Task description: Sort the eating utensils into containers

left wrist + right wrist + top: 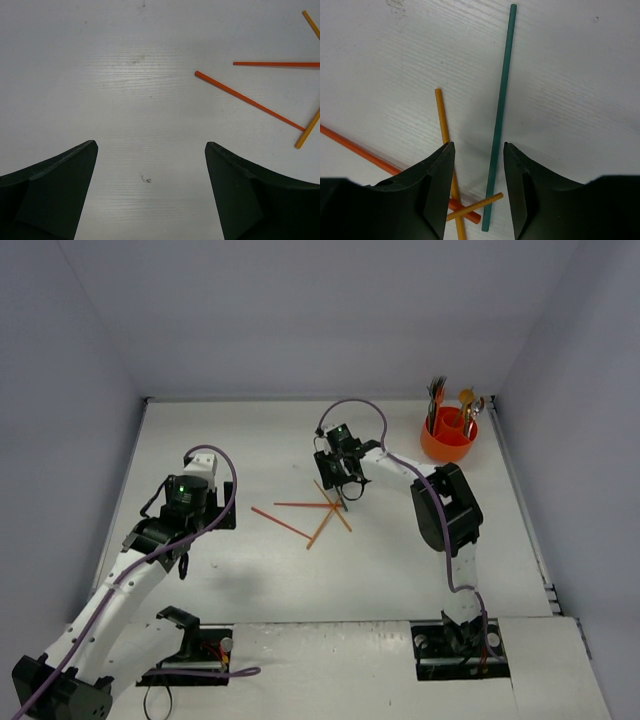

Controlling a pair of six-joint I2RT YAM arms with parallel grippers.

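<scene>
The orange container [447,447] stands at the back right with several utensils [437,395] upright in it. Loose sticks lie crossed mid-table, among them an orange-red one [281,522] and a yellow one [322,527]. My right gripper [345,488] hovers over this pile. In the right wrist view it [478,145] is open, its fingers astride a teal stick [500,90] without touching it. A yellow stick [441,117] runs under the left finger. My left gripper [188,535] stands wide open and empty [150,143], left of an orange-red stick [250,101].
White walls close the table at the back and on both sides. The container stands close to the right wall. A second orange-red stick [275,64] and a yellow one [307,134] lie at the right edge of the left wrist view.
</scene>
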